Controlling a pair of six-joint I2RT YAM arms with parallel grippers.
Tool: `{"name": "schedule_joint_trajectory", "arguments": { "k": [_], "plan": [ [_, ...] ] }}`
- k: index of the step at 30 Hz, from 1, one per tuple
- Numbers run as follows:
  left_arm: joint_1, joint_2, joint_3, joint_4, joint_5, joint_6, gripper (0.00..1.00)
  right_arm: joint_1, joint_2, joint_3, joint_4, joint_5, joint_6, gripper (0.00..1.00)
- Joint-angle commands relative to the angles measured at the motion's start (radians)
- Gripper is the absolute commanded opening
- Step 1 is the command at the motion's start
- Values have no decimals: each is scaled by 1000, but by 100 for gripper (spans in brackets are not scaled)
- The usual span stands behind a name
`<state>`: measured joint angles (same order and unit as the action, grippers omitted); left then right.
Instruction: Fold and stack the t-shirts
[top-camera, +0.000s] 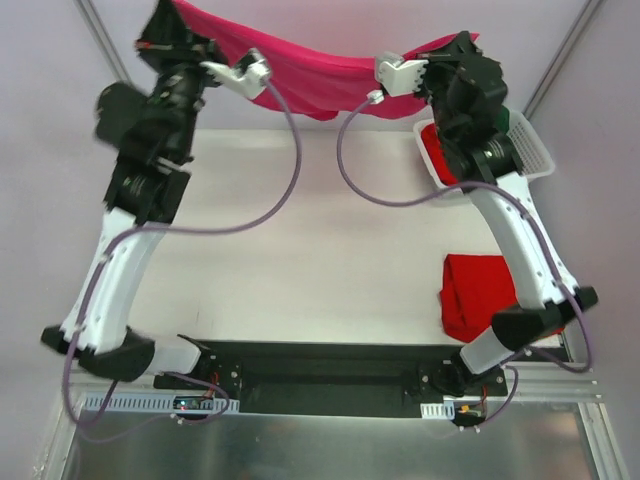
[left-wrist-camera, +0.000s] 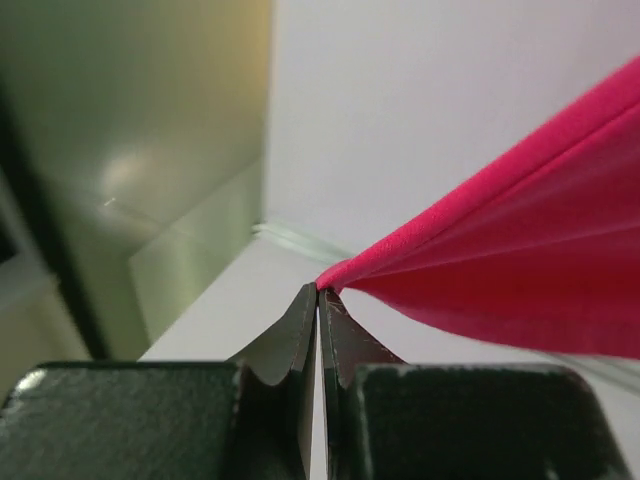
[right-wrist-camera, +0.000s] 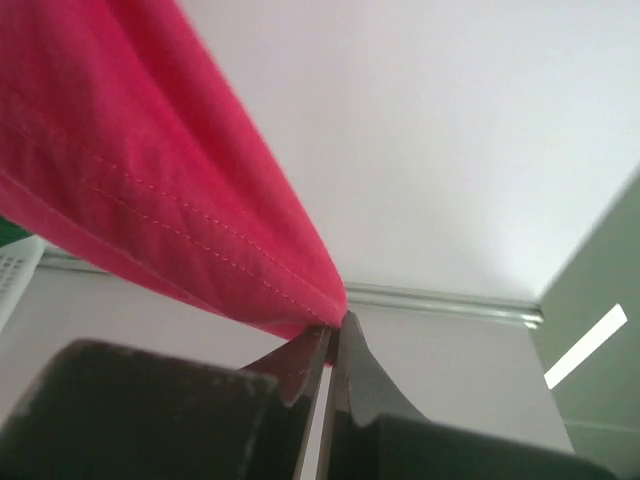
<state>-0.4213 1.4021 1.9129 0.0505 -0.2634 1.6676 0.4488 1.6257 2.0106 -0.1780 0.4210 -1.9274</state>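
Note:
A magenta-pink t-shirt (top-camera: 300, 70) hangs in the air above the table's far edge, stretched between both arms and sagging in the middle. My left gripper (left-wrist-camera: 319, 290) is shut on its left corner (left-wrist-camera: 520, 260), with the cloth fanning away to the right. My right gripper (right-wrist-camera: 338, 322) is shut on the other corner (right-wrist-camera: 150, 180), and its hem runs off to the upper left. In the top view the left gripper (top-camera: 178, 20) and right gripper (top-camera: 462, 42) are raised at the back. A folded bright red t-shirt (top-camera: 480, 295) lies on the table at the near right.
A white slotted basket (top-camera: 530, 150) stands at the back right with red cloth (top-camera: 440, 155) inside, partly behind the right arm. Its rim (right-wrist-camera: 15, 275) shows at the right wrist view's left edge. Purple cables (top-camera: 290, 170) loop over the white table (top-camera: 300, 260).

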Motion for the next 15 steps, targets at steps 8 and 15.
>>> {"name": "schedule_joint_trajectory", "arguments": {
  "k": [8,15],
  "plan": [
    [-62,-425,-572,-647,-226,-443,0,71,-403,-499,-375,87,267,1],
    [-71,-342,-696,-1572,358,-955,99,79,-443,-532,-1173,-248,449,96]
  ]
}}
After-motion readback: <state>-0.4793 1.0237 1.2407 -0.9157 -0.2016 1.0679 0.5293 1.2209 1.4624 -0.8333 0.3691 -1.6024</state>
